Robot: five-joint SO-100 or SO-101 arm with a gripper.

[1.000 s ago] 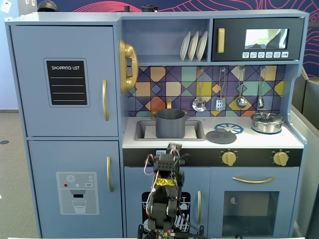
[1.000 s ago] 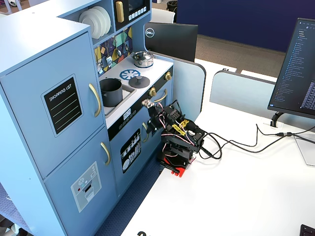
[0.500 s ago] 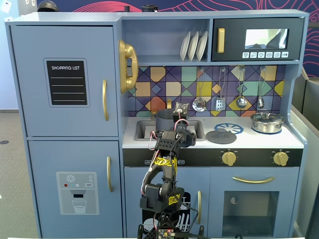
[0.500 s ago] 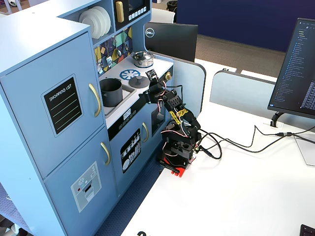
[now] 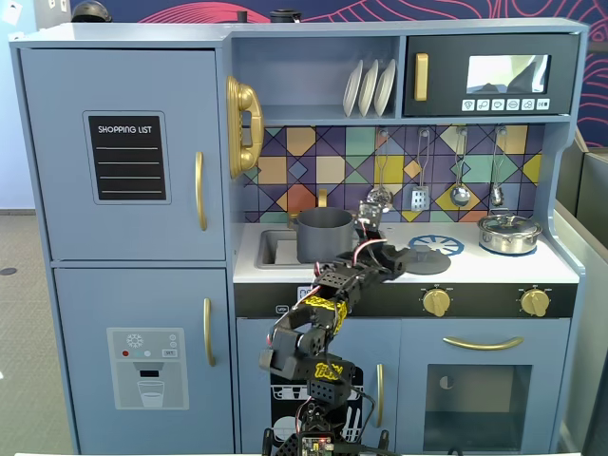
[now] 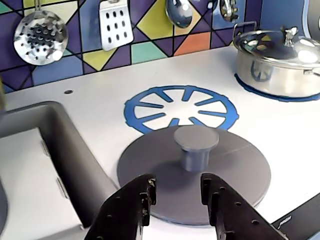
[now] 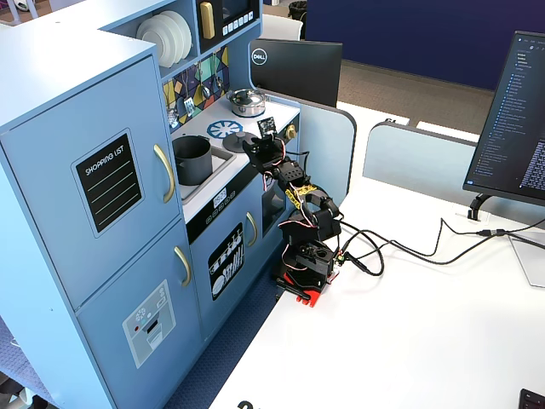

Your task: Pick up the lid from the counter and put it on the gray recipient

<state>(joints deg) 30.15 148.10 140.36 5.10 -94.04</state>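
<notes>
1. "SHOPPING LIST", white capitals on the black chalkboard panel (image 5: 127, 158) of the upper left cabinet door; legible in both fixed views.
2. "DELL", round logo on the back of the black monitor (image 7: 294, 70) behind the toy kitchen.

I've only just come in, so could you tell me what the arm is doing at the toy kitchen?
The arm is reaching over the counter toward the gray lid, which lies flat beside the blue burner ring. Its claw is open and lined up with the lid's knob, not yet gripping it. The gray pot stands uncovered in the sink, and the silver pot sits untouched.
</notes>
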